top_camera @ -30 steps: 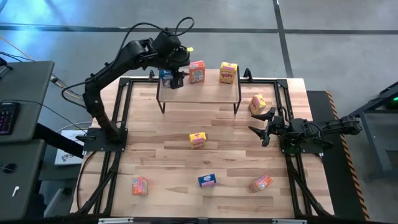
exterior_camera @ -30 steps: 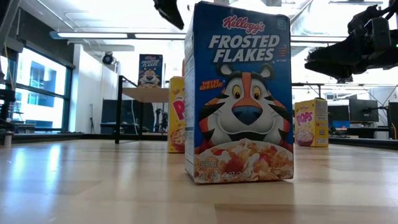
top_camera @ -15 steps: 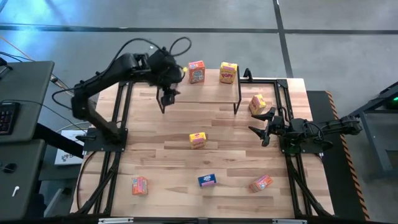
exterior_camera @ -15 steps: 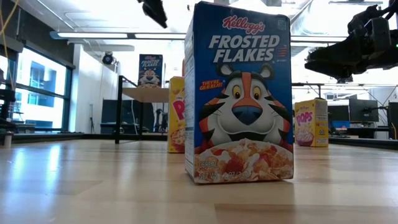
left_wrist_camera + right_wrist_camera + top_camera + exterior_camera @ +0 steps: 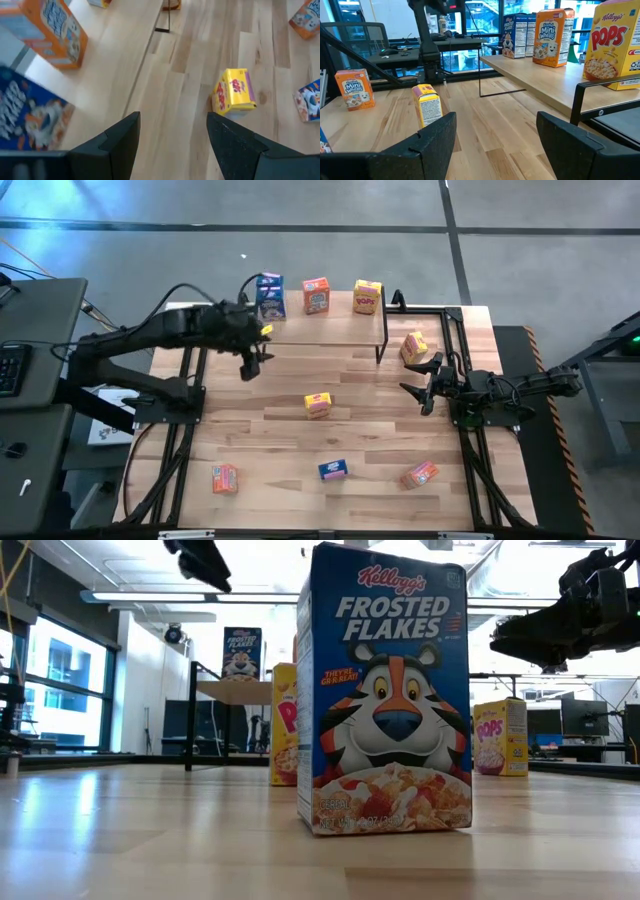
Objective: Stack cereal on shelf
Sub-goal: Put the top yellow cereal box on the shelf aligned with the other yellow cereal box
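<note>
Slatted table (image 5: 360,430): four cereal boxes stand on the shelf (image 5: 340,323), five remain off it.
Both jaws wide and empty; left gripper (image 5: 248,365) near the shelf could clip a blue box (image 5: 270,295) on reaching.

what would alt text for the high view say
Overhead: four cereal boxes, two blue, one orange-red and one yellow, stand on the shelf. The open left gripper hovers empty over the table in front of it; the right gripper waits open.
</note>
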